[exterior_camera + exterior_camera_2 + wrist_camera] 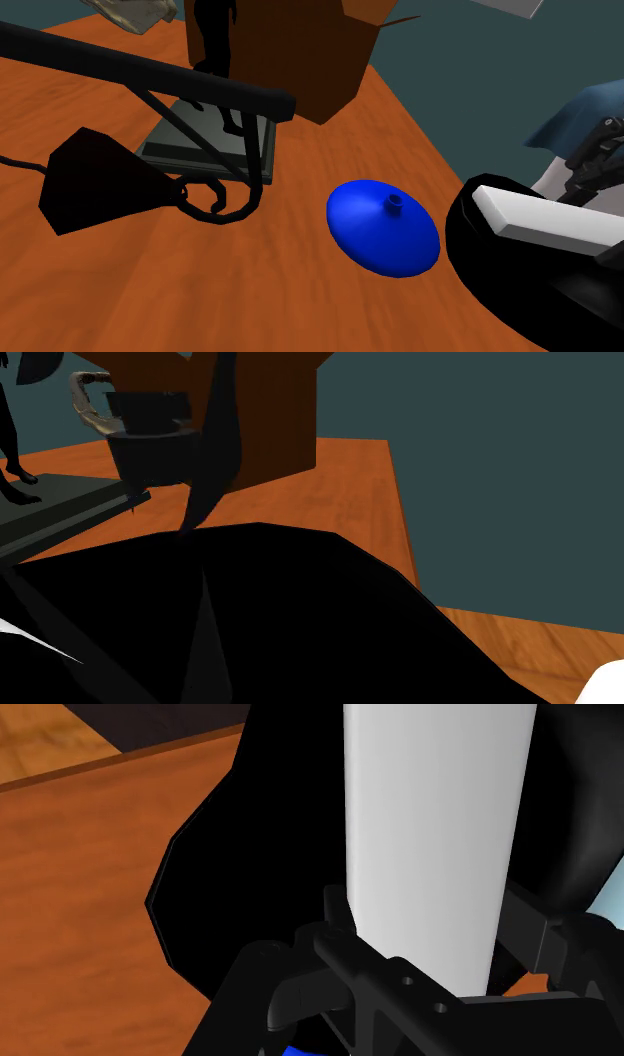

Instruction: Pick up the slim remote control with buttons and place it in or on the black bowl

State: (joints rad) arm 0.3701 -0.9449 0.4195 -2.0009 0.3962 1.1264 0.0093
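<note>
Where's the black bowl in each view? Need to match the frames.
Shoulder view: the black bowl sits at the lower right, with the white remote lying across it.
Second exterior view: the black bowl is most likely the big black mass across the lower half.
Wrist view: the black bowl is right behind the white remote.
Shared landmark: the orange-brown wooden tabletop.

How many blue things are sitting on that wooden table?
1. A blue domed lid lies on the table, beside the black bowl. Others may be hidden behind the brown box.
</note>
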